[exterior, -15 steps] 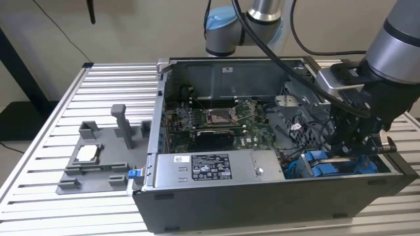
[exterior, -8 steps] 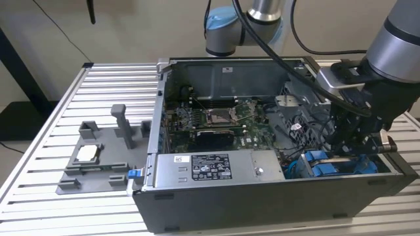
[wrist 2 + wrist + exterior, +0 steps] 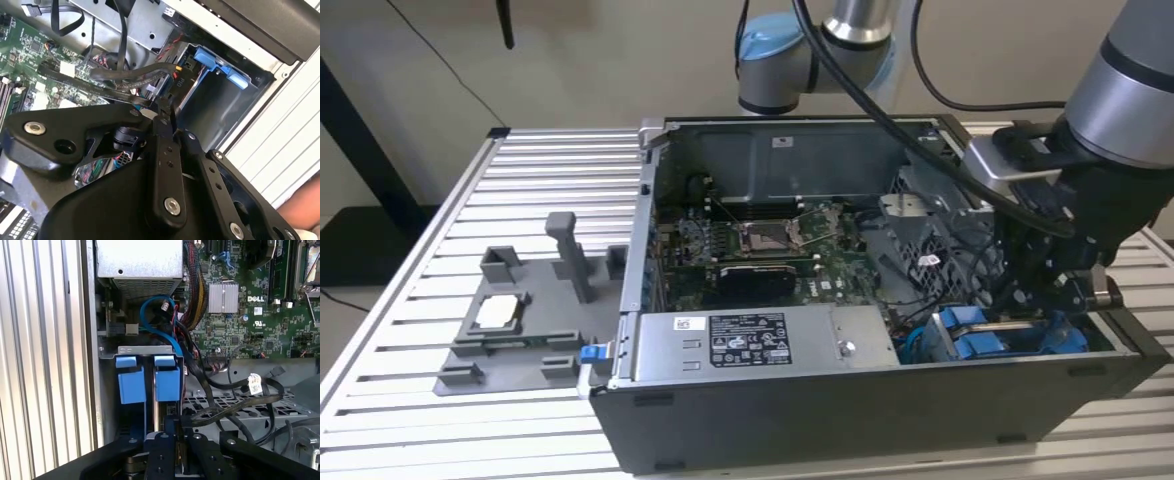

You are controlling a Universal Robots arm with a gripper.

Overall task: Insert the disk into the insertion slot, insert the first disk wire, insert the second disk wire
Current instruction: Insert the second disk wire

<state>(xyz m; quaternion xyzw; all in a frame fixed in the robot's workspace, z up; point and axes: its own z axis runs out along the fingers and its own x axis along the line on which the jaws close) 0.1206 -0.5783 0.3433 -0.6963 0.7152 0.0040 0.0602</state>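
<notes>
Fingers (image 3: 172, 437) clenched over the insertion slot (image 3: 111, 390), disk (image 3: 149, 382) seated inside, cables (image 3: 220, 407) alongside

White lettering stands on the green circuit board (image 3: 255, 299), well beyond my gripper (image 3: 177, 429). Nearer me, a white tag (image 3: 254, 385) on a black cable carries print too small to read.

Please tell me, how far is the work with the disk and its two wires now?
The disk in its blue carrier already sits in the insertion slot at the case corner. The gripper is down at the slot beside black cables. Whether either wire is plugged in cannot be told.
</notes>
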